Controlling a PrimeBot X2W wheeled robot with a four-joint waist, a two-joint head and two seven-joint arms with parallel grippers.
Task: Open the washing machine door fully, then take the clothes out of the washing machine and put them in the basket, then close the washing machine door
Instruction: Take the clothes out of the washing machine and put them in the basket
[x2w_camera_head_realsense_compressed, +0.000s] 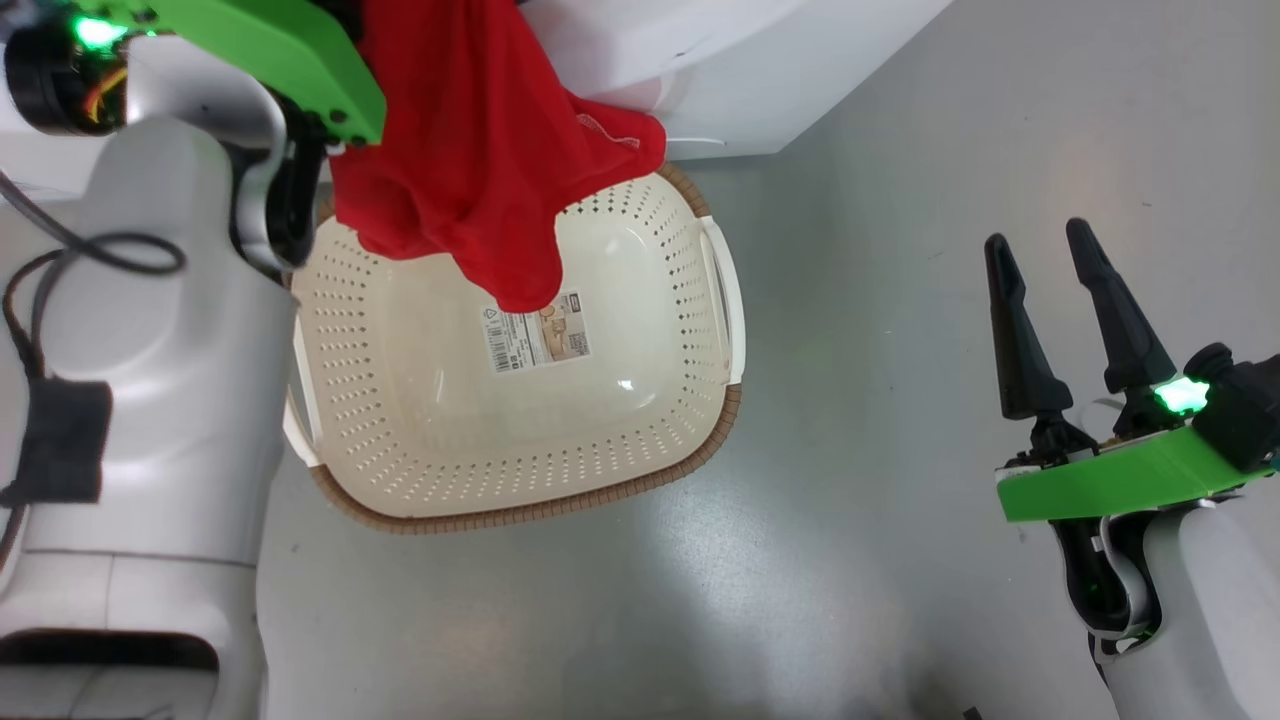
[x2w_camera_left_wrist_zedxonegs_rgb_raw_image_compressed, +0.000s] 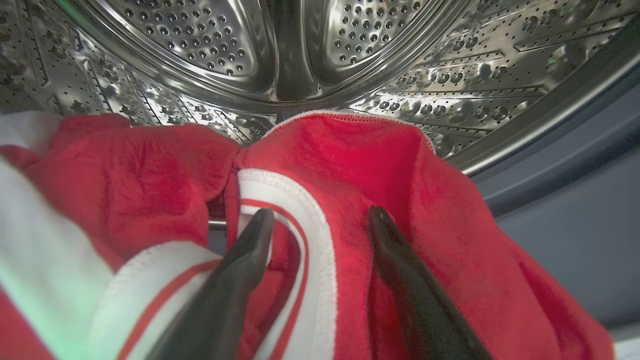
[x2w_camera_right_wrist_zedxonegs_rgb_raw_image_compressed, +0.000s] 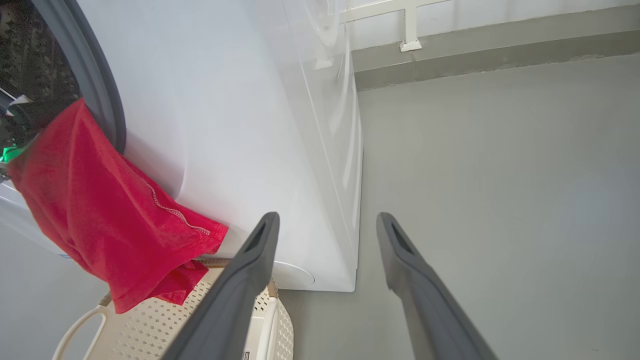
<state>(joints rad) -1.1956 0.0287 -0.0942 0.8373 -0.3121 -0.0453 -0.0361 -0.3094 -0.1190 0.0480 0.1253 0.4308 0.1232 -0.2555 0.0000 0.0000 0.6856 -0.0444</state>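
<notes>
A big white boxy front-loading washing machine (x2w_camera_right_wrist_zedxonegs_rgb_raw_image_compressed: 225, 125) stands on a smooth grey floor (x2w_camera_head_realsense_compressed: 900, 300). Its lower front corner ends just beyond the far rim of a small cream perforated plastic basket with a brown woven-look rim (x2w_camera_head_realsense_compressed: 560, 505).

Bright red fabric clothes with white trim bands (x2w_camera_head_realsense_compressed: 470, 150) spill out of the machine's mouth. They pass over the grey rubber gasket (x2w_camera_right_wrist_zedxonegs_rgb_raw_image_compressed: 102, 95) and hang down above the far end of the basket. Whether the lowest fold touches the basket, I cannot tell.

The left gripper (x2w_camera_left_wrist_zedxonegs_rgb_raw_image_compressed: 321, 212) reaches into the steel perforated drum (x2w_camera_left_wrist_zedxonegs_rgb_raw_image_compressed: 300, 50). Its two dark fingers are spread wide apart over the red cloth, with a white trim band lying between them, unpinched. The left arm's pale forearm crowds the basket's left edge.

The right gripper (x2w_camera_head_realsense_compressed: 1036, 233) hangs well to the right of the basket, its fingers parted and holding nothing. A broad stretch of floor lies between it and the basket's white side handle (x2w_camera_head_realsense_compressed: 725, 300).
</notes>
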